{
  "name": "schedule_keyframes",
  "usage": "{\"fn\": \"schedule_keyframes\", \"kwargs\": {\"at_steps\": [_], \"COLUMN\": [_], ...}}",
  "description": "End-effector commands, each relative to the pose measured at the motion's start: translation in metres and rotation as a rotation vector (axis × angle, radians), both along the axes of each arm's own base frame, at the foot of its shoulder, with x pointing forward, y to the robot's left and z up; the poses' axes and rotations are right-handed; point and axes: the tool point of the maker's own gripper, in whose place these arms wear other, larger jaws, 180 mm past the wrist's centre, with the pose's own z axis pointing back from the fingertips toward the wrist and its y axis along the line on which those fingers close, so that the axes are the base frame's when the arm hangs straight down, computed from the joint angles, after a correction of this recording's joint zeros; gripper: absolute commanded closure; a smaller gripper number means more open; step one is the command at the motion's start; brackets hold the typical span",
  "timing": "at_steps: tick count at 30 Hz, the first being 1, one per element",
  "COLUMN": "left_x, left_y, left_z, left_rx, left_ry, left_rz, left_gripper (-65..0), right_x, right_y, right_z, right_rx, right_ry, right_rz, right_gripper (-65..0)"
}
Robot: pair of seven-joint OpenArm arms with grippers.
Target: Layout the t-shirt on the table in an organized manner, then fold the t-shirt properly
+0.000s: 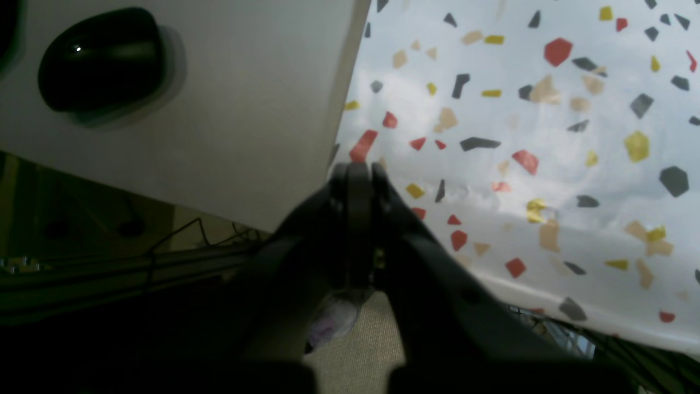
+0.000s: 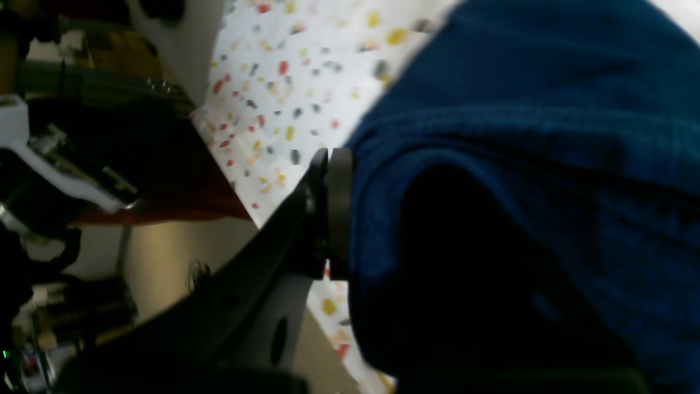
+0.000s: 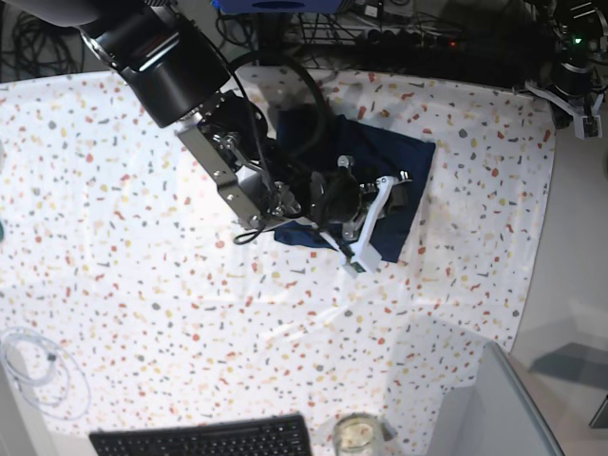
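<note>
The navy t-shirt (image 3: 380, 157) lies folded into a compact rectangle on the speckled table (image 3: 142, 247), right of centre in the base view. My right gripper (image 3: 395, 190) reaches over it from the left. In the right wrist view the gripper (image 2: 350, 164) is shut on a fold of the t-shirt (image 2: 519, 137): one finger (image 2: 334, 208) presses the cloth's edge and the other is hidden under fabric. My left gripper (image 1: 358, 171) hangs shut and empty above the table's (image 1: 547, 137) edge, far from the shirt.
A black keyboard (image 3: 204, 439) and a glass jar (image 3: 356, 435) sit at the table's front edge. A white cable coil (image 3: 33, 366) lies at front left. A black mouse (image 1: 101, 57) rests on a pale surface beside the table. A grey panel (image 3: 494, 408) stands at front right.
</note>
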Motion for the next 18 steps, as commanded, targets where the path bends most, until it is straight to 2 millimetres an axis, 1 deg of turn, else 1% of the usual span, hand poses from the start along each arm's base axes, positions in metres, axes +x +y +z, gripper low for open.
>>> {"fn": "schedule_keyframes", "kwargs": {"at_steps": [1, 6, 8, 9, 12, 14, 16, 18], "left_x": [0.003, 0.001, 0.001, 0.001, 0.001, 0.001, 0.001, 0.001], "left_y": [0.007, 0.008, 0.008, 0.008, 0.008, 0.008, 0.008, 0.007], "left_z": [0.01, 0.009, 0.01, 0.01, 0.009, 0.009, 0.009, 0.009], "left_rx": [0.027, 0.027, 0.028, 0.028, 0.027, 0.027, 0.027, 0.026], "left_ry": [-0.022, -0.019, -0.019, -0.019, -0.019, -0.019, -0.019, -0.018], "left_rz": [-0.007, -0.006, -0.004, -0.004, -0.006, -0.006, -0.006, -0.007], "left_gripper": [0.0, 0.0, 0.0, 0.0, 0.0, 0.0, 0.0, 0.0], "right_x": [0.011, 0.006, 0.004, 0.003, -0.001, 0.003, 0.004, 0.009], "right_y": [0.012, 0.02, 0.024, 0.026, 0.031, 0.032, 0.032, 0.032], "right_z": [0.021, 0.023, 0.025, 0.026, 0.028, 0.031, 0.032, 0.035], "right_rx": [0.058, 0.07, 0.071, 0.068, 0.061, 0.062, 0.062, 0.059], "right_ry": [-0.045, -0.072, -0.088, -0.097, -0.115, -0.127, -0.129, -0.14], "right_rz": [-0.006, 0.008, 0.025, 0.038, 0.07, 0.074, 0.074, 0.073], "right_gripper": [-6.3, -37.7, -45.3, -46.1, -43.8, -42.5, -42.6, -42.6]}}
